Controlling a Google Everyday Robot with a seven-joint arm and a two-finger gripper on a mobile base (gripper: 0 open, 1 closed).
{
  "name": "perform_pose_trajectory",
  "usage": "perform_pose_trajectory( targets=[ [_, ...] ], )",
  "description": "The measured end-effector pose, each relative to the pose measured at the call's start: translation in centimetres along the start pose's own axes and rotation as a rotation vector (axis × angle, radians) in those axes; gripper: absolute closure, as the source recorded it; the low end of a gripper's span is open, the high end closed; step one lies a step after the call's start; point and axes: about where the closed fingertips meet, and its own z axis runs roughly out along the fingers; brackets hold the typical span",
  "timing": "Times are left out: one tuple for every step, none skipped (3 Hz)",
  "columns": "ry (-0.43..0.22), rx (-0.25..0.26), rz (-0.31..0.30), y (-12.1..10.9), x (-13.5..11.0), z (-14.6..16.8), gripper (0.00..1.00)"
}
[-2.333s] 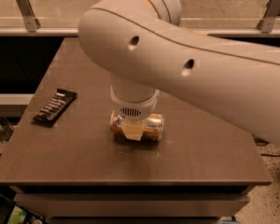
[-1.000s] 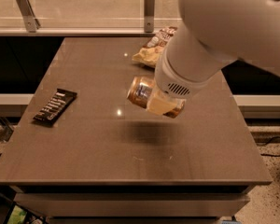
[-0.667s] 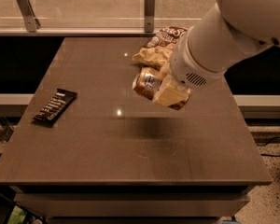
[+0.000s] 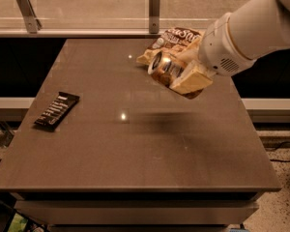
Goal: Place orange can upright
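Note:
The orange can [image 4: 165,67] is held in the air above the right rear part of the brown table [image 4: 135,144]. It is tilted, with its silver top facing left and toward the camera. My gripper [image 4: 182,74] reaches in from the upper right on a white arm and is shut on the can. One cream finger [image 4: 192,79] lies across the can's near side. The can's shadow falls on the table below and to the left of it.
A crinkled brown chip bag [image 4: 171,41] lies at the table's rear right, just behind the held can. A black snack bar [image 4: 56,110] lies near the left edge. A glass rail with metal posts [image 4: 154,4] runs behind the table.
The gripper took the can from the table's middle, lifted it, and carried it right and back toward the chip bag, tilting it more.

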Motion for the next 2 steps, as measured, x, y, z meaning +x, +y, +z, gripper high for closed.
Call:
perform_pose_trajectory(
  targets=[
    [-0.097,-0.01,0.031,-1.14,0.49,0.67,1.0],
    [-0.097,-0.01,0.031,-1.13,0.49,0.67,1.0]
  ],
)
